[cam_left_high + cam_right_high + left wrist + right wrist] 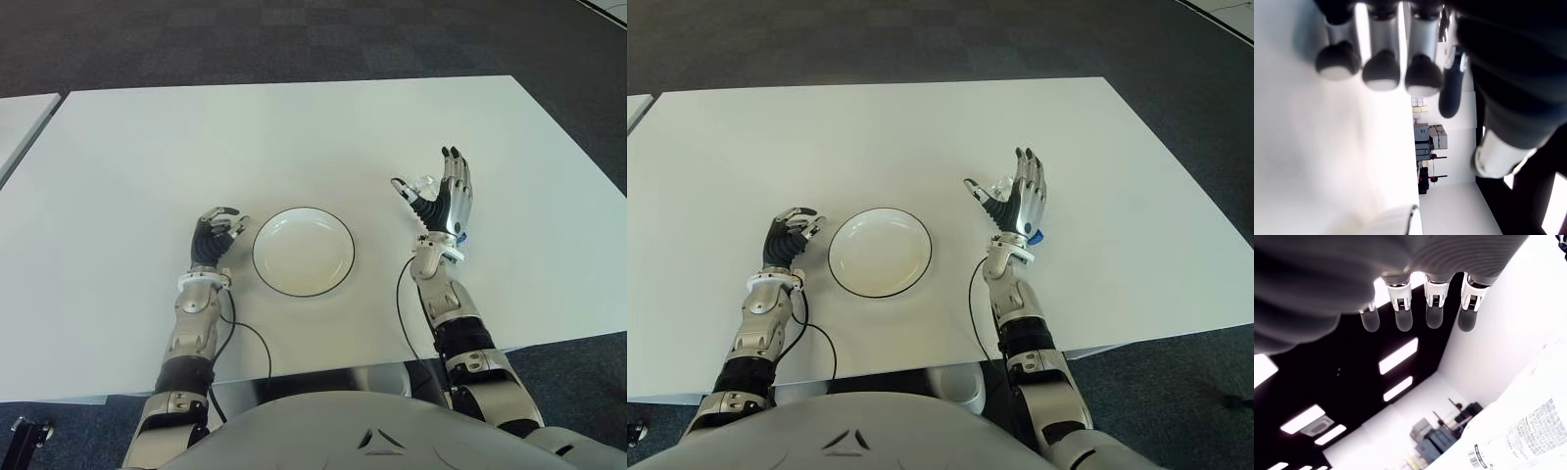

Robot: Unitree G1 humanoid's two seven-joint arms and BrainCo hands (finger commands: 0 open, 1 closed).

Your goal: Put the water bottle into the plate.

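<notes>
A clear water bottle (423, 184) with a blue cap (461, 236) lies on the white table (294, 137), right of the plate. My right hand (427, 174) stands over it, palm toward the plate, fingers straight and thumb spread, open around the bottle without closing on it. The right wrist view shows the bottle's white label (1528, 431) under the extended fingers (1432, 316). The white plate (304, 257) with a dark rim holds nothing and sits between my hands. My left hand (217, 230) shows just left of the plate, fingers curled, holding nothing.
The table's front edge (323, 370) runs close to my body. A second white table (20, 122) stands at the far left, across a gap. Thin black cables (250, 338) trail from both wrists over the table. Dark carpet (294, 39) surrounds it.
</notes>
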